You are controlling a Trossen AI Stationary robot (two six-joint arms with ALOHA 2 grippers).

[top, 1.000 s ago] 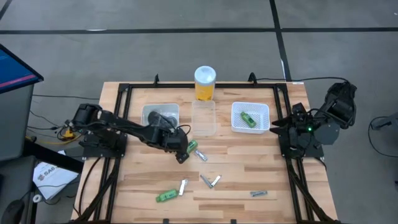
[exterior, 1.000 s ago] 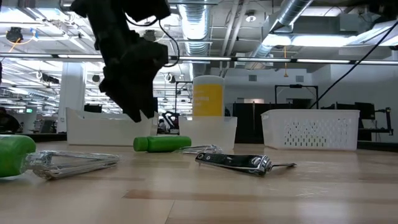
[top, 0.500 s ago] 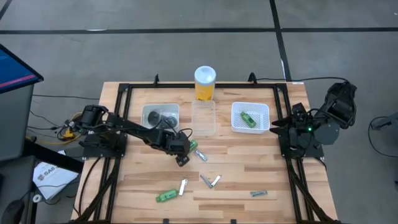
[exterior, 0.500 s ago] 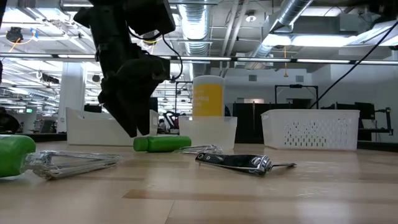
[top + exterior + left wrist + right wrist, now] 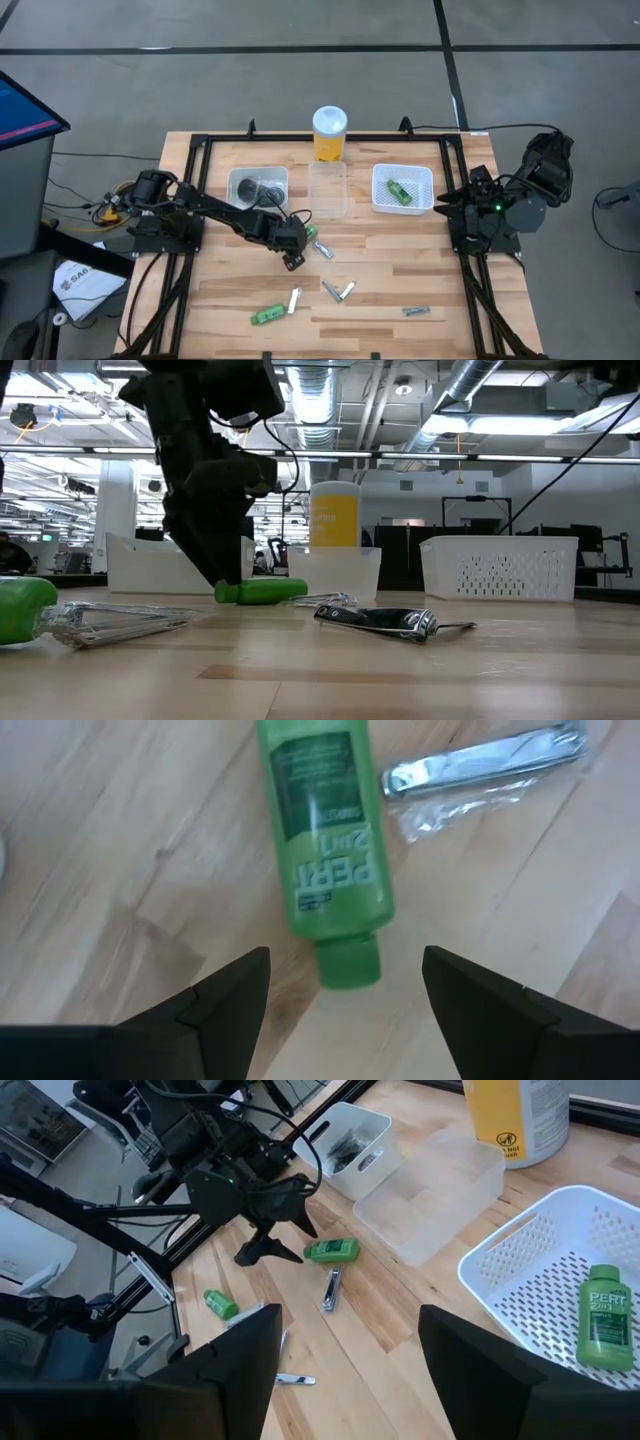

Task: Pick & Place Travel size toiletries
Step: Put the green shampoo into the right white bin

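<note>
Looks like the reach-in step of a pick. Left end effector (image 5: 291, 259) hanging low over the middle of the table (image 5: 400, 270), fingers (image 5: 225, 995) spread wide with the cap end of a green bottle (image 5: 325, 860) sitting right between them, not touching yet. Bottle lying flat on its side, with nail clippers (image 5: 480, 765) just beside it.

Right end effector (image 5: 350, 1345) parked off at the right edge of the table, fingers also spread, holding nothing. One green bottle in the basket (image 5: 399, 191) already sitting in the white basket (image 5: 378, 202) on the right. Some dark pots (image 5: 258, 188) in the white tray (image 5: 234, 178) on the left. Another loose green bottle (image 5: 266, 316) near the front edge, plus a few more clippers scattered around.

Next up, probably: drop the last bit so the fingertips straddle the bottle body rather than just the cap, then squeeze. Worth watching the clippers next door, easy to nudge or catch on the way down. After that, lift and carry to a container, presumably the basket with its twin.
</note>
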